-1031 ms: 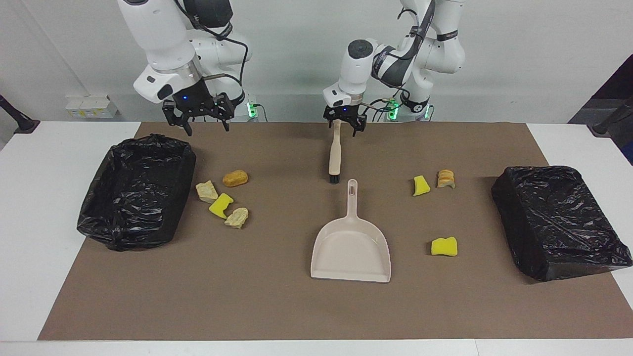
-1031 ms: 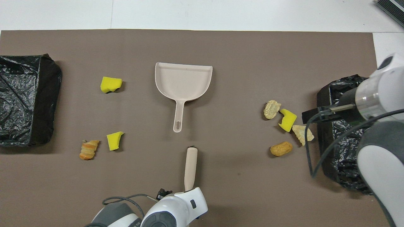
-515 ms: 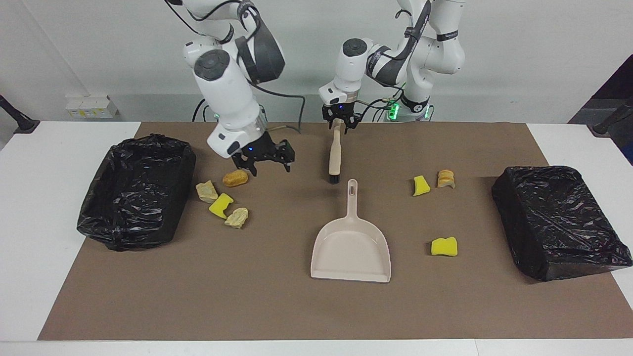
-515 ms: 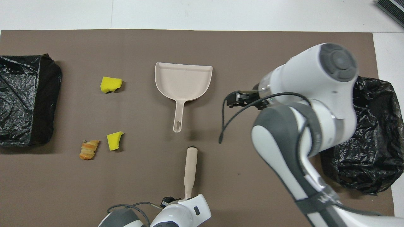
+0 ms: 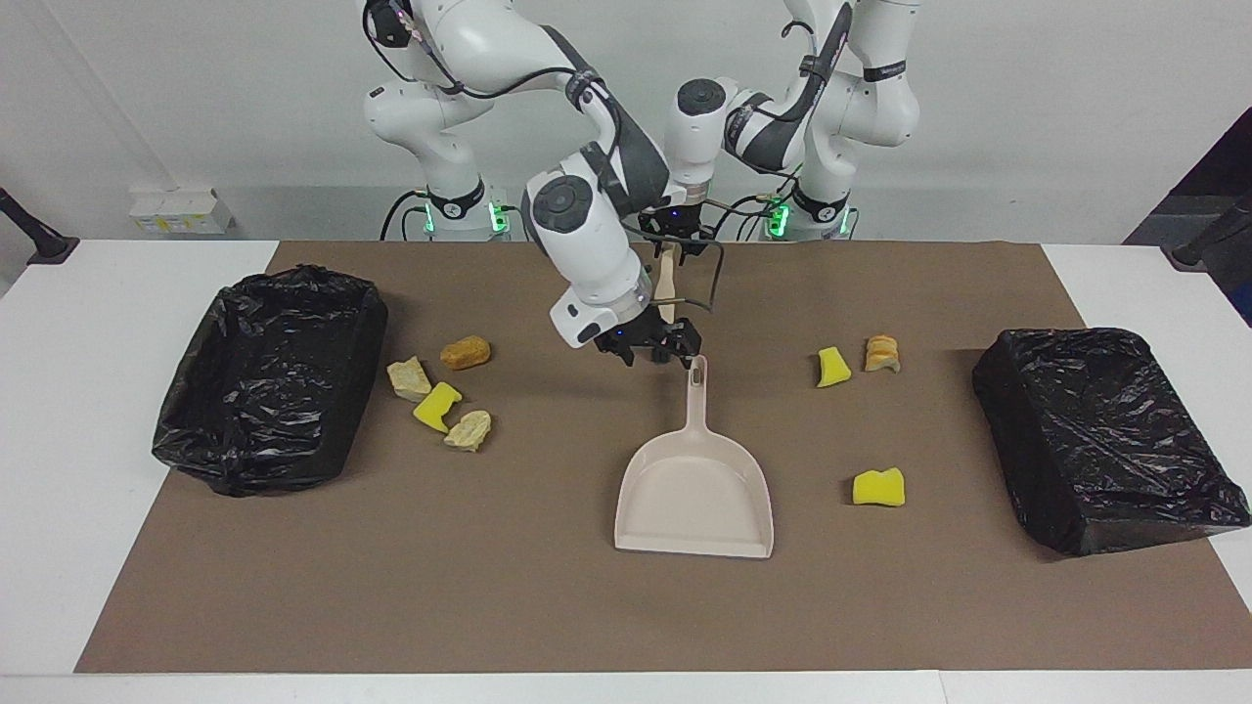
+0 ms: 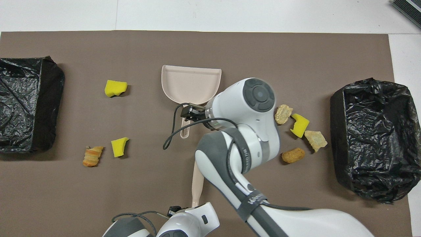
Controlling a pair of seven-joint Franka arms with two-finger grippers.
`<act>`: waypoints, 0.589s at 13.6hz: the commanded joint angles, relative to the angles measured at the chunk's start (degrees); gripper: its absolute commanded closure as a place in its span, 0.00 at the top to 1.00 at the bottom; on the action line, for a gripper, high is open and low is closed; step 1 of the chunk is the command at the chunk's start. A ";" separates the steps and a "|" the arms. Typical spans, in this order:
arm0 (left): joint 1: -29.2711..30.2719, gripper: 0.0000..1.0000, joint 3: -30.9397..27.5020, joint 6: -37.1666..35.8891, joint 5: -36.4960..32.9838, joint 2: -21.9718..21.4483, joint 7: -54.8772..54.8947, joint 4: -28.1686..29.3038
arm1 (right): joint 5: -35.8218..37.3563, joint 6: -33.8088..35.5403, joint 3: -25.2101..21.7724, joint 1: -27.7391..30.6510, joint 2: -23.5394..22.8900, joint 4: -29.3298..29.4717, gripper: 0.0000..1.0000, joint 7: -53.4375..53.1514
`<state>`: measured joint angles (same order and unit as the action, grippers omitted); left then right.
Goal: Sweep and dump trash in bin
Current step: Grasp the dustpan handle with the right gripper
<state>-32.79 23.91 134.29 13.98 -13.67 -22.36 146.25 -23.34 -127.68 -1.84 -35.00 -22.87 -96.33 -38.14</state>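
a plain white wall is backing the white tabletop [image 5: 59, 411], which is carrying a wide brown mat [image 5: 548, 606]. seven scraps of trash are lying on the mat in two groups. toward the right arm's end, a yellow sponge chunk [image 5: 436, 407] is sitting between two tan lumps [image 5: 408, 377] [image 5: 469, 429], all three close together, with an orange lump [image 5: 465, 352] just beside them and nearer to the robots. toward the left arm's end, a yellow chunk [image 5: 833, 367] and a striped bread-like lump [image 5: 881, 353] are sitting side by side, and another yellow chunk [image 5: 878, 487] is lying farther from the robots. a beige dustpan [image 5: 694, 494] is lying mid-mat, its handle pointing toward the robots. two bins lined with black bags are standing at the mat's ends, one [image 5: 266, 376] near the right arm's group, one [image 5: 1105, 435] at the left arm's end. the right gripper [image 5: 652, 347] is hovering at the tip of the dustpan handle, fingers spread and grasping nothing. the left gripper [image 5: 673, 235] is closing around the top of a beige brush [image 5: 665, 279], which is lying on the mat near the robots, mostly hidden by the right arm.
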 commanded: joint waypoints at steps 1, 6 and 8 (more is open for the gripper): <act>-0.96 0.00 -0.62 0.89 -0.09 -0.39 -0.67 1.15 | 0.13 -1.88 -0.26 -0.77 -4.81 2.54 1.00 -1.15; 0.44 0.00 -0.97 -7.17 -0.18 -4.67 -0.41 1.15 | 10.51 1.56 -0.18 -1.83 -7.44 6.14 0.97 1.85; 2.02 0.00 -0.88 -15.07 -0.18 -10.03 -0.93 1.15 | 10.25 1.64 -0.09 -1.91 -8.06 7.82 0.97 1.85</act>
<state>-32.11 22.97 125.77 13.96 -16.64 -22.55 146.19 -14.01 -127.46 -2.02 -37.16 -29.01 -91.89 -37.57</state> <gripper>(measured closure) 0.731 0.031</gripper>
